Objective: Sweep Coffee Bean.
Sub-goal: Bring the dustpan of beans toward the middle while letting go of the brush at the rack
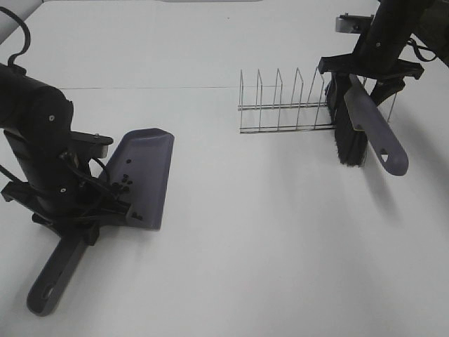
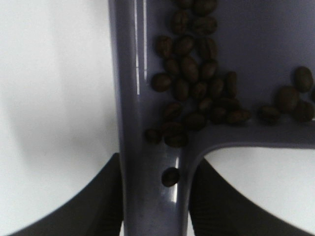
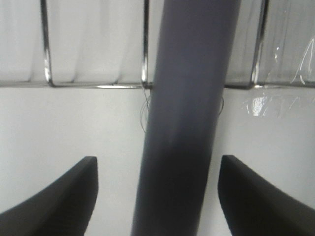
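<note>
Your left pincer [image 2: 152,206] is pinching the dustpan [image 1: 145,175] by its handle, and the coffee bean [image 2: 197,93] cluster is sitting inside the pan near the handle end. Your right pincer [image 3: 157,196] is standing spread around the brush [image 1: 361,126], fingers [image 3: 64,196] clear of it, beside the wire rack [image 1: 280,105] on the worktop [image 1: 266,239].

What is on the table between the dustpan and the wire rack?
Nothing. In the high view, only bare white table stretches between the dustpan and the wire rack. The coffee beans all sit in the dustpan.
</note>
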You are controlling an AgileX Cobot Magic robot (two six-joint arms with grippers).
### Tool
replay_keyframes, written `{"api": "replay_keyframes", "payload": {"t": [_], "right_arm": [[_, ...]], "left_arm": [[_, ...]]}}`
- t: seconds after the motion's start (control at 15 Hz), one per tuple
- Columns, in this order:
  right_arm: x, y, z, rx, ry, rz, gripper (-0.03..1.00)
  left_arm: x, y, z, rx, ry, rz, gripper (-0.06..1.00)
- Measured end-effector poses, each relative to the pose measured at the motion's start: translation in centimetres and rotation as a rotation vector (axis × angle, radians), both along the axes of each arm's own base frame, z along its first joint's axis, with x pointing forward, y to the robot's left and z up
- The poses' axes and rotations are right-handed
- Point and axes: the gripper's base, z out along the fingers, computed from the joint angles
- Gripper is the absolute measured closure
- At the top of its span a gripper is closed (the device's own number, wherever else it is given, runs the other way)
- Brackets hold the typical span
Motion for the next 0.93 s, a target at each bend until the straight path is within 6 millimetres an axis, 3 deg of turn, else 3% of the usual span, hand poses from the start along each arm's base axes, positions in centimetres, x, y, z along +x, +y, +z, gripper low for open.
{"api": "replay_keyframes", "payload": {"t": [0.53,0.93], "right_arm": [[-0.8,0.1,6.4,0.016,-0.136,-0.008,0.37],[-1.2,0.4,8.1,0.058,-0.168,-0.013,0.37]], "left_arm": [[0.1,-1.0,-0.2,-0.066,-0.024,0.027,0.62],[1.4,-1.8,-0.1,-0.066,-0.016,0.007,0.62]]}}
